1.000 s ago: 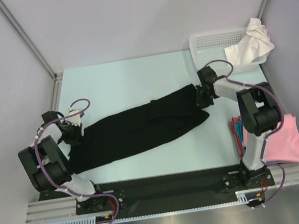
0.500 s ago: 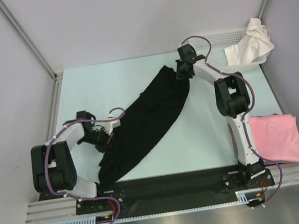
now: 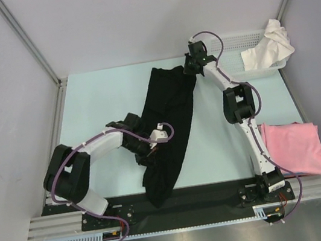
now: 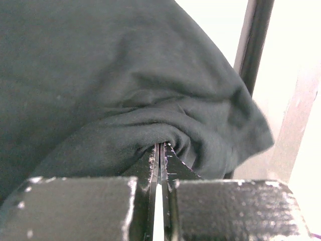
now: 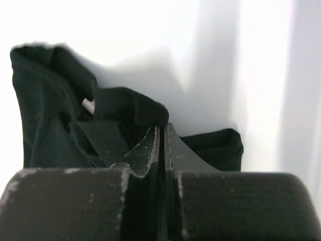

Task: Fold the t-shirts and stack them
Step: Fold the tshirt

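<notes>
The black t-shirt [image 3: 168,110] lies stretched in a long band from the far middle of the table down to the near edge. My right gripper [image 3: 189,69] is shut on its far end, next to the basket; the pinched cloth [image 5: 145,108] shows in the right wrist view. My left gripper [image 3: 148,152] is shut on the shirt's lower part; the bunched cloth [image 4: 150,128] shows in the left wrist view. A pink t-shirt [image 3: 296,148] lies folded at the near right. A white t-shirt [image 3: 268,48] hangs over the basket.
The white mesh basket [image 3: 228,45] stands at the far right. Grey walls and metal posts bound the table on the left, far and right sides. The black rail [image 3: 179,200] runs along the near edge, under the shirt's lower tip.
Both arms have swung the black shirt from lying sideways to lying front to back. The right gripper moved far and left; the left gripper moved right towards the table's middle.
</notes>
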`<state>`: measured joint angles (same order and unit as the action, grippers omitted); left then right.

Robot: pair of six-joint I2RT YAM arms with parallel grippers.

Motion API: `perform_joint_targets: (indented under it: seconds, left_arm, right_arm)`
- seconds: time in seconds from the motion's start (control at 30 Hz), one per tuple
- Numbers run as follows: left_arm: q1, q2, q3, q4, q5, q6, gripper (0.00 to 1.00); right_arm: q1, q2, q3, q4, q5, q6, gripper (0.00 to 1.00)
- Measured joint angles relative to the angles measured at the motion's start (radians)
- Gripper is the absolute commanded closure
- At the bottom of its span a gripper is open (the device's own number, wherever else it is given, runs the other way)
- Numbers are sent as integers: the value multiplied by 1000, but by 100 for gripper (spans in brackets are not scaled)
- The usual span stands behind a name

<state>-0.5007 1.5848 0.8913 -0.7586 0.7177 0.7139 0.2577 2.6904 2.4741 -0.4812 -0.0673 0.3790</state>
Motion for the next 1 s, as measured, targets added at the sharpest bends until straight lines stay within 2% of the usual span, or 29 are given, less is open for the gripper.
perform_joint_targets:
  seconds: [0.2,0.23,0.3,0.33,0.37,0.47,0.53,0.73,0.87,1.0]
  left_arm:
    - [-122,30,69,90,24,-91,98]
    - [-131,31,78,100,30,-101,93]
    - [-138,31,88,109,36,-112,86]
    - [-138,31,89,111,35,-112,77]
    - [-138,31,89,108,29,-110,74]
    - [-135,26,81,93,10,-106,62]
    - [-129,5,57,80,-8,-102,56]
    - [-95,-129,7,-50,-85,-60,55]
    - [-82,-231,-50,-134,-167,-31,51]
    - [-81,-246,-105,-208,-221,-15,51]
  right_arm:
    - [7,34,55,113,66,-8,100]
    - [10,34,57,130,76,-15,100]
    - [17,34,58,168,97,-34,89]
    - [21,34,58,182,108,-42,81]
    - [25,34,58,195,117,-57,65]
    - [40,33,47,239,139,-108,43]
    - [47,31,43,246,150,-135,40]
    - [54,-46,-33,222,167,-157,38]
    - [53,-200,-171,169,185,-145,41]
    - [52,-384,-358,137,207,-111,45]
